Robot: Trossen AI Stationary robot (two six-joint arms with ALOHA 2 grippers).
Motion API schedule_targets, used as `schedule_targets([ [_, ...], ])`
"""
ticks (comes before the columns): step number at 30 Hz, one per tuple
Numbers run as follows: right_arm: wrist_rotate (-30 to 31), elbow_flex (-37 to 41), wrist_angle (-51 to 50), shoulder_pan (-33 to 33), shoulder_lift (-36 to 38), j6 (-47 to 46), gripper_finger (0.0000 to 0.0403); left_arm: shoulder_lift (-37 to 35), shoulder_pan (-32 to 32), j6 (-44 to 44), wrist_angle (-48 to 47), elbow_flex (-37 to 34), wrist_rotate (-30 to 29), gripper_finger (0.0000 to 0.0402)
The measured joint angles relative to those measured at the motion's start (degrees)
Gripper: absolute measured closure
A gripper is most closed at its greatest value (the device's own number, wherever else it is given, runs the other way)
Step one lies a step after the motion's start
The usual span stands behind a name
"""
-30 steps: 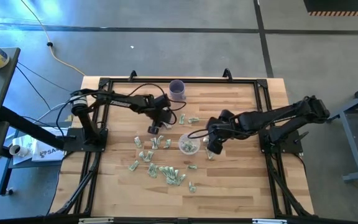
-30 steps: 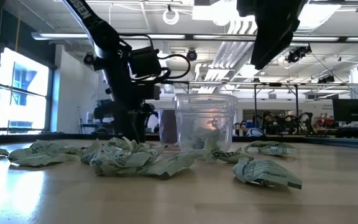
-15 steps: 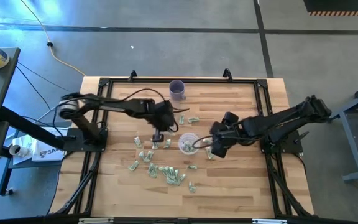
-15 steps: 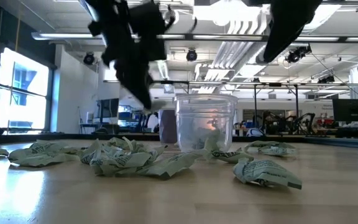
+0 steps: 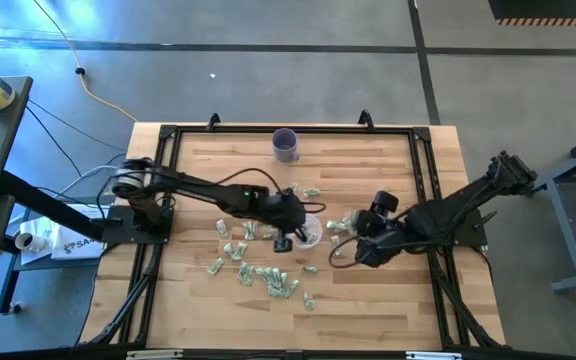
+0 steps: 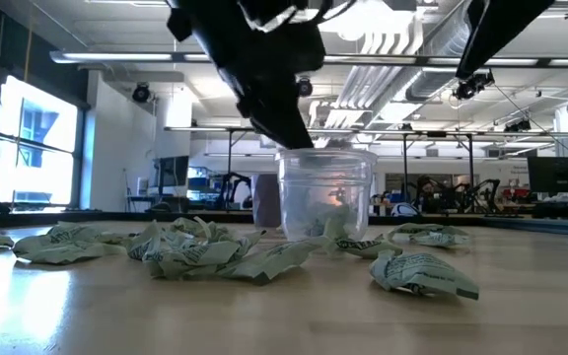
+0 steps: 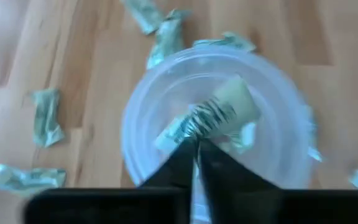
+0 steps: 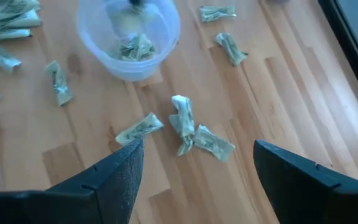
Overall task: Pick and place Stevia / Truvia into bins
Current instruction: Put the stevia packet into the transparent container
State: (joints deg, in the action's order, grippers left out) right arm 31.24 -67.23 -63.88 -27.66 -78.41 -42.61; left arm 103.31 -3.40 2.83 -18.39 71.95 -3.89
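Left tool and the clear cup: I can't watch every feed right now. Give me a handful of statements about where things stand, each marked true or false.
1. The left tool is over the clear cup with a sachet pinched at its tips. True.
2. The clear cup is empty. False: the right wrist view shows sachets lying in it already.
3. The right tool stands open above loose sachets on the table. True.
4. The right tool holds a sachet. False: nothing sits between its fingers.
5. The purple cup stands right beside the clear cup. False: it stands apart, near the table's far edge.
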Motion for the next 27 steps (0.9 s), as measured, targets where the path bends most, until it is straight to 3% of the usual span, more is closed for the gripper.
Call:
schedule_targets([
  [6,-6.48,4.66,0.33,-0.51,0.00,1.55,0.0110,0.20,-0.08,5.36,-12.74,7.65,-4.60,0.0176],
  [10,-12.16,11.10,8.53,1.28,-0.02,6.54,0.0110,-2.28,-0.94,9.68,-28.03,13.28,-6.85,0.0124],
  [14,-14.11,17.19,21.09,4.99,-0.04,12.05,0.0110,-5.98,-4.74,13.14,-37.05,12.27,-11.46,0.0129],
  [19,-18.48,22.61,30.14,11.87,-0.04,16.11,0.0110,-10.91,-9.20,22.37,-38.81,3.37,-13.06,0.0171],
  [22,-23.80,24.77,35.65,13.77,-0.04,11.90,0.0110,-12.96,-10.80,28.48,-37.96,-2.58,-13.08,0.0192],
  [27,-20.90,25.60,41.70,12.64,-1.63,2.35,0.0110,-15.02,-12.19,31.96,-35.52,-8.76,-13.01,0.0207],
])
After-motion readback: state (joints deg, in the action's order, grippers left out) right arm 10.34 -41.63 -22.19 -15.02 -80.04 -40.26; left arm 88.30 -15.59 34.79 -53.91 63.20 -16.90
